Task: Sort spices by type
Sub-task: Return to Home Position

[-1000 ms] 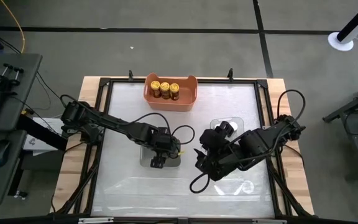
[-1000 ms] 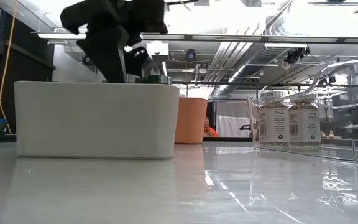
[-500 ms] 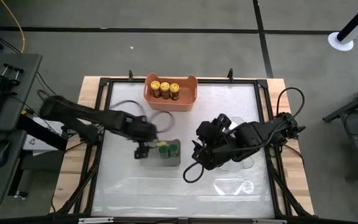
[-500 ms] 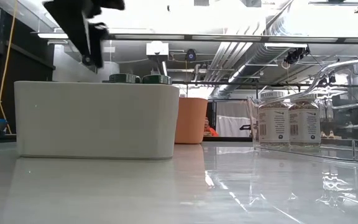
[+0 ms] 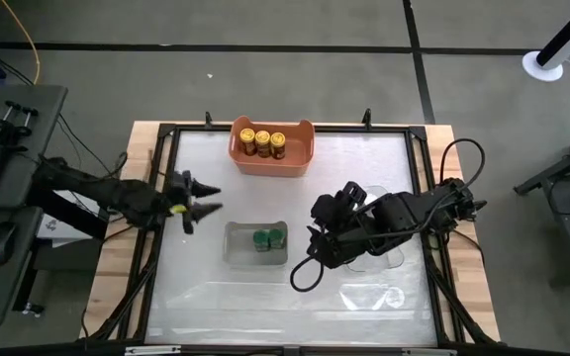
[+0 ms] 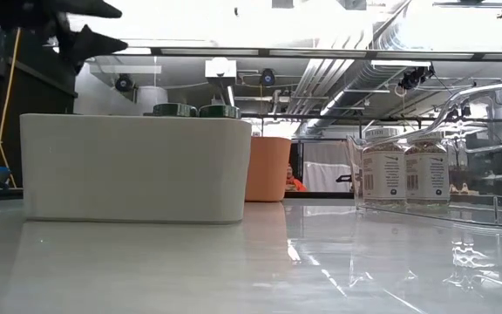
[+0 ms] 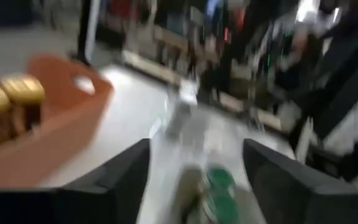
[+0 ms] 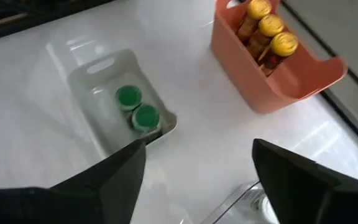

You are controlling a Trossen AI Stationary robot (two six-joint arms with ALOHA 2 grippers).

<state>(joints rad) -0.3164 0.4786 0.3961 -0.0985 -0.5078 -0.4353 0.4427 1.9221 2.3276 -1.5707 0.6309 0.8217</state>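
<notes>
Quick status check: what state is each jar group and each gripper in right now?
Yellow-lid jars: three, upright in the orange tub.
Green-lid jars: two, upright in the gray bin.
White-lid jars: two, upright in the clear tub.
Left gripper: fingers open, empty.
Right gripper: fingers open, empty.

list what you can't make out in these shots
- White-lidded jars: in the high view the right arm covers them; the low view shows them, in the clear tub, and the right wrist view only part of one.
- Green-lidded jars: the low view shows only their lids above the grey tub wall.
- Yellow-lidded jars: hidden in the low view by the orange tub.
- Left wrist view: blurred, no labels readable.
</notes>
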